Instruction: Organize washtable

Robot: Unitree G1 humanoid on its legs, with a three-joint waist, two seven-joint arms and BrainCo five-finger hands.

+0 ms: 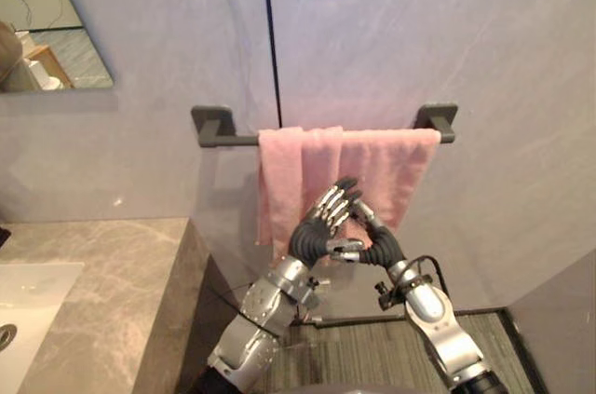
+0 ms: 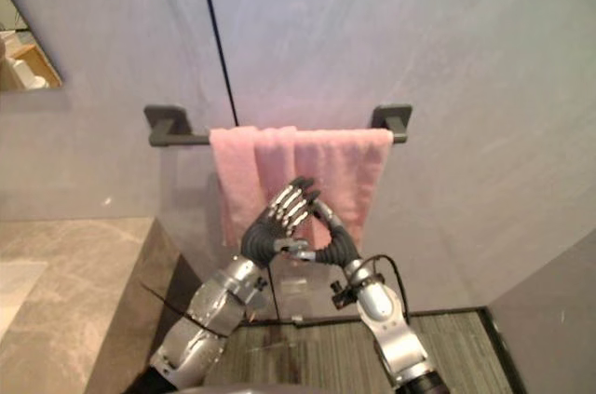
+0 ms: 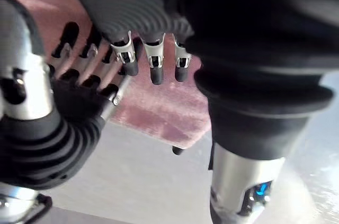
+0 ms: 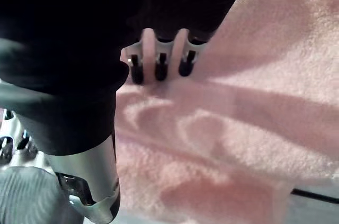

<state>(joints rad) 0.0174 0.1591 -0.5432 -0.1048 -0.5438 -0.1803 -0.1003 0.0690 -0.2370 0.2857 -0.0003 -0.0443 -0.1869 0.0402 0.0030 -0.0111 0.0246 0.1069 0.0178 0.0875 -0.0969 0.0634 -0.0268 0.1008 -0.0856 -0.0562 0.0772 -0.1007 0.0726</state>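
— What's at the far left?

— A mirror in the upper left corner. Below it, at lower left, is a stone counter with a white sink at the frame's edge.

— And the towel?

— The towel is pink and hangs in the centre of the frame. It is draped over a dark bar fixed to the grey wall. It covers the bar from just right of the left bracket to the right bracket, with folds bunched on its left side.

— Where are the hands?

— Both are raised just below centre, in front of the towel's lower part. The left hand comes up from lower left, fingers straight and spread, tips against the cloth. The right hand is beside it, touching it. Its fingers are extended too, reaching to the towel and gripping nothing.
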